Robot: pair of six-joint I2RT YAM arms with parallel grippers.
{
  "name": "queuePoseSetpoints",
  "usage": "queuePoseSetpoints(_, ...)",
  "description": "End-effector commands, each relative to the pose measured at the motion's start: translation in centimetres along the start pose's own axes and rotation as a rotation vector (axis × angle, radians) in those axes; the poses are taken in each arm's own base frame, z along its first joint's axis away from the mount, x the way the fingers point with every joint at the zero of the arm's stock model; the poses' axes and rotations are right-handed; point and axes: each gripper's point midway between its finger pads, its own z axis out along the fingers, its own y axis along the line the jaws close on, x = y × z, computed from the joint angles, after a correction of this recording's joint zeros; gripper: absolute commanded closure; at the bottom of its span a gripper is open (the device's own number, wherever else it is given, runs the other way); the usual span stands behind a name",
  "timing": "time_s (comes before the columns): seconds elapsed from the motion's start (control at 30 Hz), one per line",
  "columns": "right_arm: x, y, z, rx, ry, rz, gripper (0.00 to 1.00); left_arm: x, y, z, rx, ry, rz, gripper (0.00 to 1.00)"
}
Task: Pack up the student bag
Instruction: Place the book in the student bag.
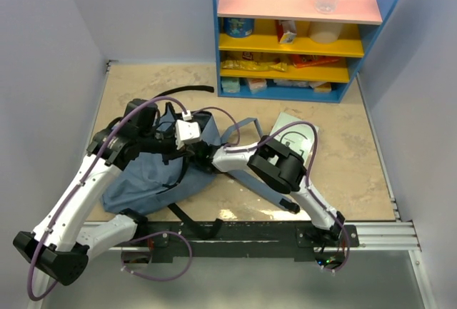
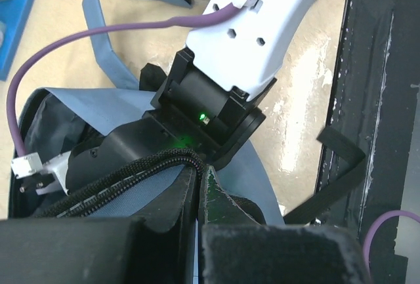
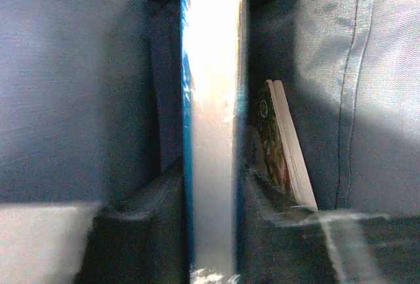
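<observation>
The grey-blue student bag [image 1: 143, 177] lies on the table in front of the left arm, and its fabric also shows in the left wrist view [image 2: 98, 103]. My left gripper [image 2: 199, 172] is shut on the bag's black zipper edge [image 2: 131, 169] at the opening. My right gripper [image 3: 210, 189] is inside the bag, opening around a thin blue-edged white book [image 3: 210, 100] standing upright. A second book [image 3: 283, 146] leans against the bag's lining [image 3: 72, 100]. From above, the right fingers are hidden in the bag, and only the wrist [image 1: 189, 134] shows.
A blue shelf unit [image 1: 300, 34] with bottles and snack packs stands at the back. A pale green-white book [image 1: 296, 136] lies right of the bag, partly under the right arm. A black strap [image 1: 182, 93] trails behind the bag. A black rail [image 1: 235, 232] runs along the front edge.
</observation>
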Motion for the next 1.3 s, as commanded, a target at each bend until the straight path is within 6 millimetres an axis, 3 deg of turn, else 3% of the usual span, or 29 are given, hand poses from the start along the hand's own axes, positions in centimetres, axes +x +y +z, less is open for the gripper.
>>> queuePoseSetpoints(0.0,-0.6,7.3,-1.3,-0.099,0.023,-0.097,0.45,-4.9,0.7,-1.1,-0.014,-0.152,0.098,1.0)
queuePoseSetpoints(0.03,-0.8,6.8,-1.5,-0.064,0.021,-0.129,0.28,-4.9,0.7,-1.2,-0.017,-0.151,0.098,1.0)
queuePoseSetpoints(0.07,-1.3,7.6,-2.4,-0.046,0.013,-0.165,0.22,-4.8,0.8,-1.2,-0.021,-0.147,0.1,1.0)
queuePoseSetpoints(0.1,-1.6,5.4,-3.3,0.056,0.006,-0.221,0.13,-4.8,0.8,-1.3,-0.025,-0.148,0.104,1.0)
queuePoseSetpoints(0.13,-2.2,5.1,-4.2,0.093,-0.02,-0.246,0.01,-4.7,0.7,-1.2,-0.024,-0.146,0.105,1.0)
queuePoseSetpoints(0.17,-2.6,3.2,-5.3,0.154,-0.032,-0.269,0.01,-4.6,0.7,-1.2,-0.029,-0.145,0.106,1.0)
queuePoseSetpoints(0.2,-4.3,4.4,-7.3,0.182,-0.09,-0.312,0.01,-4.7,0.7,-1.4,-0.036,-0.151,0.112,1.0)
queuePoseSetpoints(0.23,-5.2,4.1,-8.3,0.212,-0.109,-0.333,0.01,-4.3,0.6,-1.2,-0.034,-0.149,0.109,1.0)
queuePoseSetpoints(0.27,-5.8,3.5,-9.6,0.251,-0.121,-0.351,0.01,-4.4,0.6,-1.2,-0.039,-0.154,0.108,1.0)
queuePoseSetpoints(0.37,-7.7,4.8,-13.4,0.299,-0.152,-0.417,0.01,-3.9,0.8,-1.0,-0.053,-0.141,0.092,1.0)
queuePoseSetpoints(0.4,-7.9,3.8,-14.7,0.352,-0.142,-0.455,0.01,-3.6,1.1,-0.9,-0.061,-0.127,0.084,1.0)
queuePoseSetpoints(0.43,-9.0,5.6,-16.6,0.343,-0.19,-0.47,0.01,-3.5,1.3,-0.8,-0.066,-0.121,0.079,1.0)
queuePoseSetpoints(0.47,-9.2,4.2,-18.0,0.404,-0.179,-0.483,0.01,-3.4,1.5,-0.7,-0.071,-0.115,0.075,0.97)
queuePoseSetpoints(0.53,-11.0,5.1,-21.0,0.42,-0.225,-0.474,0.01,-2.9,2.2,-0.4,-0.09,-0.09,0.063,0.95)
queuePoseSetpoints(0.6,-12.0,2.6,-23.9,0.498,-0.241,-0.438,0.01,-2.2,3.0,0.1,-0.108,-0.057,0.061,0.94)
queuePoseSetpoints(0.63,-14.0,3.4,-26.5,0.482,-0.302,-0.398,0.01,-1.7,3.1,0.4,-0.108,-0.042,0.058,0.94)
queuePoseSetpoints(0.67,-14.3,0.9,-28.0,0.527,-0.308,-0.371,0.01,-1.1,3.3,0.7,-0.108,-0.024,0.064,0.95)
queuePoseSetpoints(0.7,-15.1,0.2,-29.4,0.536,-0.338,-0.333,0.01,-0.3,3.7,1.0,-0.122,0.004,0.063,0.96)
queuePoseSetpoints(0.73,-17.5,-0.6,-31.5,0.545,-0.405,-0.285,0.01,1.0,3.9,1.6,-0.13,0.033,0.058,0.98)
queuePoseSetpoints(0.8,-18.7,-1.5,-35.1,0.522,-0.467,-0.237,0.02,3.6,4.7,2.3,-0.16,0.112,0.047,0.99)
queuePoseSetpoints(0.83,-20.6,-2.3,-37.0,0.54,-0.53,-0.202,0.01,3.9,4.9,2.5,-0.164,0.125,0.049,0.99)
queuePoseSetpoints(0.87,-20.9,-2.5,-38.8,0.541,-0.557,-0.193,0.01,4.1,4.9,2.6,-0.159,0.13,0.051,0.87)
queuePoseSetpoints(0.97,-22.4,-3.8,-41.6,0.601,-0.609,-0.188,0.01,1.4,5.2,2.8,-0.132,0.066,0.007,0.41)
queuePoseSetpoints(1.0,-22.3,-4.7,-42.2,0.637,-0.592,-0.19,0.01,-0.9,5.5,2.8,-0.104,0.01,0.002,0.38)
queuePoseSetpoints(1.13,-23.8,-8.0,-44.8,0.694,-0.618,-0.129,0.01,-5.7,5.3,3.7,-0.023,-0.084,-0.047,0.27)
queuePoseSetpoints(1.17,-23.9,-9.1,-45.1,0.708,-0.618,-0.115,0.01,-6.6,4.6,4.6,0.008,-0.09,-0.039,0.22)
queuePoseSetpoints(1.27,-24.4,-11.5,-46.0,0.73,-0.603,-0.068,0.01,-8.5,4.4,6.9,0.046,-0.089,-0.011,0.21)
